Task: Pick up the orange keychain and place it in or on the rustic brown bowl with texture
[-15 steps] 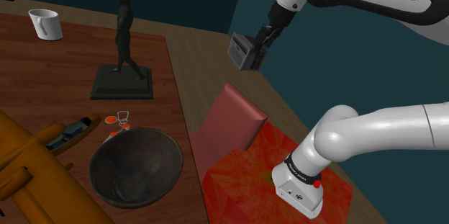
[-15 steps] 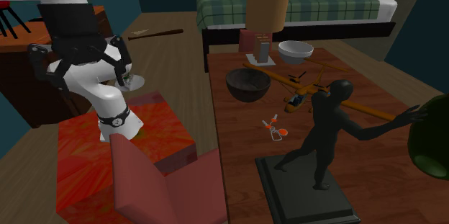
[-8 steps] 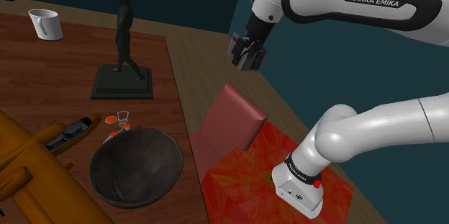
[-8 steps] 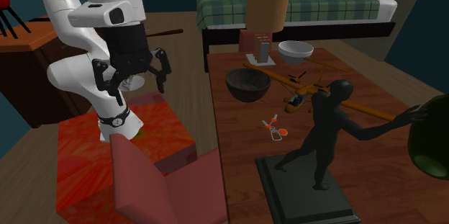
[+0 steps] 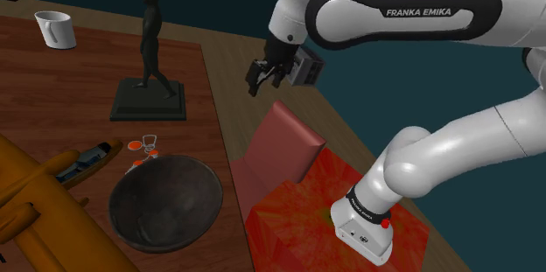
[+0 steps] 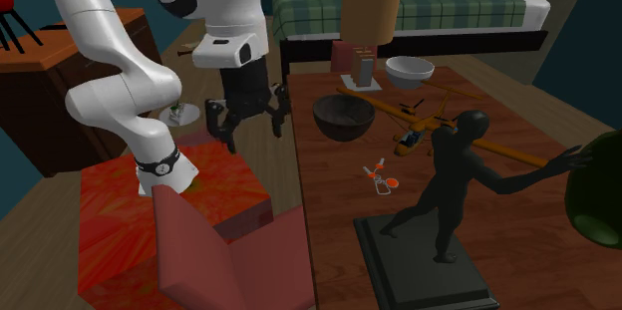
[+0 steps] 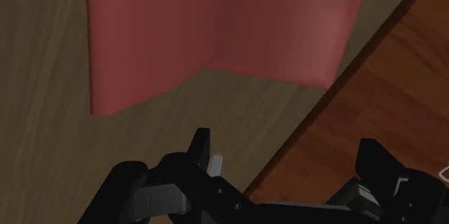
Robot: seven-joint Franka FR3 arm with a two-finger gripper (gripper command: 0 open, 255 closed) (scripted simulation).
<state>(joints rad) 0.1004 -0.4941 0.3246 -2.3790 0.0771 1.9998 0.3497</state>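
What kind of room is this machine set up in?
Most likely a bedroom in a house: a bed with a green plaid cover stands at the back, and a long wooden table holds a shaded lamp and a dark figurine.

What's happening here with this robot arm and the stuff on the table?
A white Franka arm holds its black gripper open and empty above the floor, just off the edge of the wooden table. The orange keychain lies untouched on the table between the dark statue's base and the dark bowl. Nothing has been picked up yet.
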